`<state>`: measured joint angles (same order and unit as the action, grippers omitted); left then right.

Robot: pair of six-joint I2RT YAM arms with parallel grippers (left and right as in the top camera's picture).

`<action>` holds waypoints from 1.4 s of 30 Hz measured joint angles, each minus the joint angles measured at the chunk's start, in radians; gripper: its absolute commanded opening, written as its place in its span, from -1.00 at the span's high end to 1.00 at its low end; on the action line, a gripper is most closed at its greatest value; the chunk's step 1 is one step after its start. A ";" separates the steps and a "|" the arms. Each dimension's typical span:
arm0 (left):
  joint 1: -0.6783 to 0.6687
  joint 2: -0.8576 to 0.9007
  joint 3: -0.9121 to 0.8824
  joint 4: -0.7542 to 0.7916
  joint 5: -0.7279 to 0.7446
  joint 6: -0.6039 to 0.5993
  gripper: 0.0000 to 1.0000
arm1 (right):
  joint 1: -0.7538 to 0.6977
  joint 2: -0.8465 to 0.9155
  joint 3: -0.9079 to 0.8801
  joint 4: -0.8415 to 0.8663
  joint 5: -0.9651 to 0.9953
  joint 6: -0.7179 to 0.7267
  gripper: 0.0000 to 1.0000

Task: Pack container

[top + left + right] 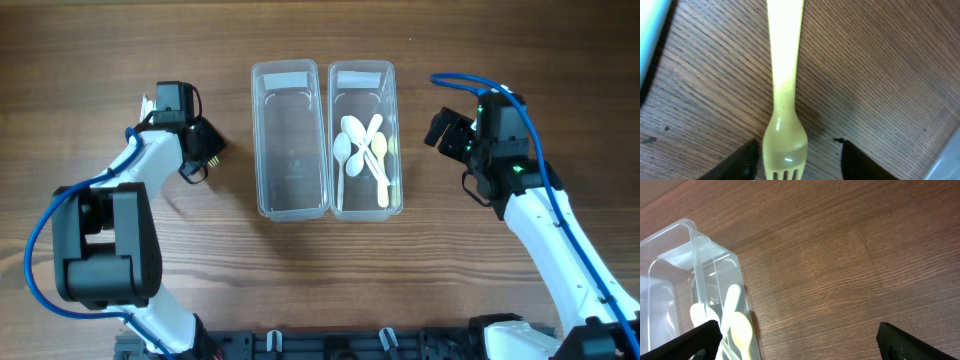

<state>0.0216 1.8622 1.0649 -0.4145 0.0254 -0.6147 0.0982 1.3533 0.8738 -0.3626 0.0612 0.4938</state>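
Two clear plastic containers stand side by side at the table's middle. The left container (290, 140) is empty. The right container (365, 195) holds several white and pale yellow spoons (362, 148); it also shows in the right wrist view (695, 280). A yellow plastic fork (785, 75) lies flat on the wood, its head between the fingers of my left gripper (800, 167), which is open around it. In the overhead view my left gripper (205, 155) hides most of the fork. My right gripper (445, 130) is wide open and empty over bare wood (800, 345), right of the spoon container.
A pale utensil handle (650, 40) shows at the left wrist view's top left. Both arm bases stand at the table's front edge.
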 measured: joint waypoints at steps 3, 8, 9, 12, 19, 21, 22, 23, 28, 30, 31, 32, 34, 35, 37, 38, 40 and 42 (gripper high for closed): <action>0.000 0.000 0.000 -0.007 -0.013 -0.004 -0.01 | 0.000 0.000 0.000 0.000 0.000 0.000 -1.00; 0.000 0.000 0.000 -0.016 -0.032 -0.012 0.06 | 0.000 0.000 0.000 0.000 0.000 0.000 -1.00; 0.000 0.000 0.000 -0.019 -0.035 -0.014 0.07 | 0.000 0.000 0.000 0.000 0.000 0.000 -1.00; 0.000 0.001 0.000 -0.023 -0.042 -0.024 0.08 | 0.000 0.000 0.000 0.000 0.000 0.000 -1.00; 0.000 0.018 0.016 -0.038 -0.052 -0.050 0.14 | 0.000 0.000 0.000 0.000 0.000 0.000 -1.00; 0.000 0.027 0.021 -0.043 -0.054 -0.053 0.15 | 0.000 0.000 0.000 0.000 0.000 0.000 -0.99; 0.000 0.030 0.024 -0.046 -0.055 -0.056 0.16 | 0.000 0.000 0.000 0.000 0.000 0.000 -1.00; 0.000 0.031 0.026 -0.046 -0.055 -0.056 0.17 | 0.000 0.000 0.000 0.000 0.000 0.000 -0.99; 0.000 0.034 0.028 -0.045 -0.060 -0.057 0.21 | 0.000 0.000 0.000 0.000 0.000 0.000 -1.00; 0.000 0.035 0.028 -0.043 -0.063 -0.057 0.27 | 0.000 0.000 0.000 0.000 0.000 0.000 -1.00; 0.000 0.036 0.029 -0.043 -0.063 -0.057 0.36 | 0.000 0.000 0.000 0.000 0.000 0.000 -1.00; 0.000 0.036 0.028 -0.045 -0.066 -0.057 0.36 | 0.000 0.000 0.000 0.000 0.000 0.000 -0.99; 0.000 0.037 0.029 -0.042 -0.070 -0.060 0.34 | 0.000 0.000 0.000 0.000 0.000 0.000 -1.00; 0.000 0.038 0.029 -0.042 -0.070 -0.060 0.34 | 0.000 0.000 0.000 0.000 0.000 0.000 -0.99; 0.001 0.038 0.029 -0.042 -0.070 -0.060 0.32 | 0.000 0.000 0.000 0.000 0.000 0.000 -1.00; 0.001 0.038 0.029 -0.040 -0.069 -0.060 0.32 | 0.000 0.000 0.000 0.001 0.000 0.000 -1.00; 0.000 0.039 0.030 -0.043 -0.073 -0.060 0.33 | -0.003 0.001 0.000 0.001 0.000 0.000 -0.99; 0.000 0.039 0.031 -0.046 -0.072 -0.060 0.38 | -0.003 0.001 0.000 0.000 0.000 0.000 -1.00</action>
<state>0.0216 1.9015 1.0954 -0.4603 -0.0467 -0.6750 0.0952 1.3544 0.8738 -0.3622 0.0612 0.4938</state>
